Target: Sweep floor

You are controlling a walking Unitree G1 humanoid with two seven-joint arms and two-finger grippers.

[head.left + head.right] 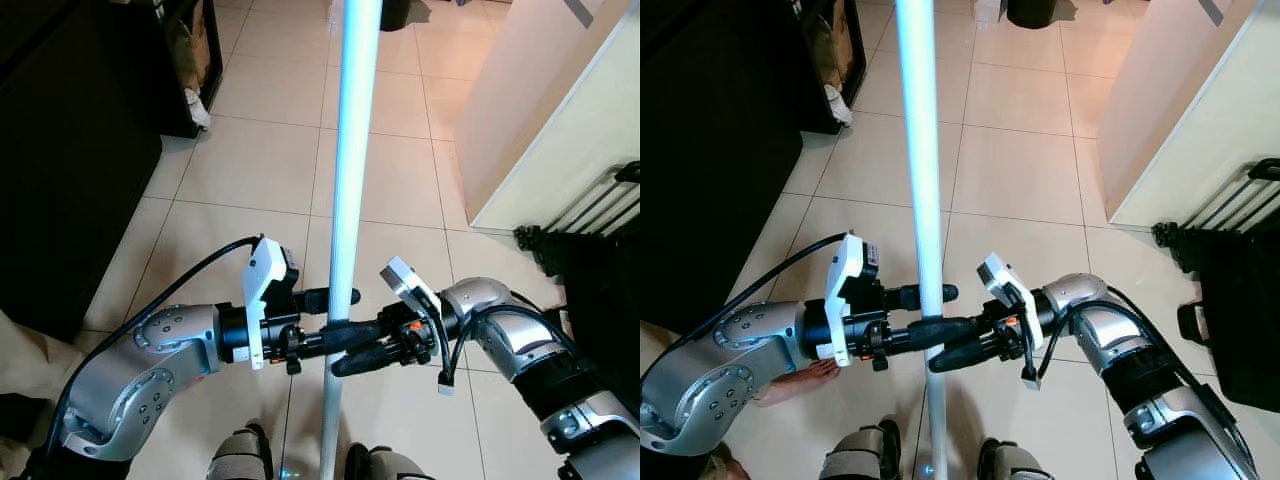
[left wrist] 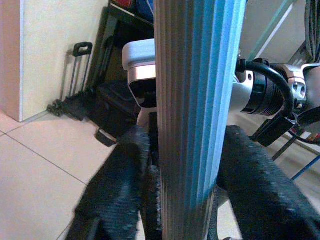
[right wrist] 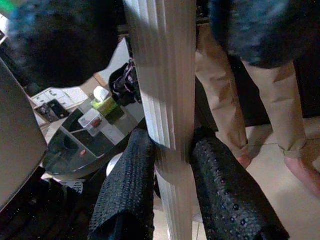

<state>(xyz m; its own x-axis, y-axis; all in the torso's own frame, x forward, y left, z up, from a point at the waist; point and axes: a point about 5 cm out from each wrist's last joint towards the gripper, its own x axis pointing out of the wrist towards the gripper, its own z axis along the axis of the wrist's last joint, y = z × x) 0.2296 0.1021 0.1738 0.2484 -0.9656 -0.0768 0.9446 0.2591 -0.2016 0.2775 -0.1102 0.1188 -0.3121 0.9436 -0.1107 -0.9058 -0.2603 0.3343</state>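
A floor of glossy beige ceramic tiles (image 1: 270, 165) with thin grey grout lines ran through the room. A tall dark wooden cabinet (image 1: 70, 150) stood at the left, with a dark open shelf unit (image 1: 190, 60) beyond it. At the right rose a cream-coloured cupboard (image 1: 540, 110); near it rested a black folding luggage trolley (image 1: 590, 210). A person in tan trousers (image 3: 260, 95) stood barefoot (image 1: 800, 382) at the near left.
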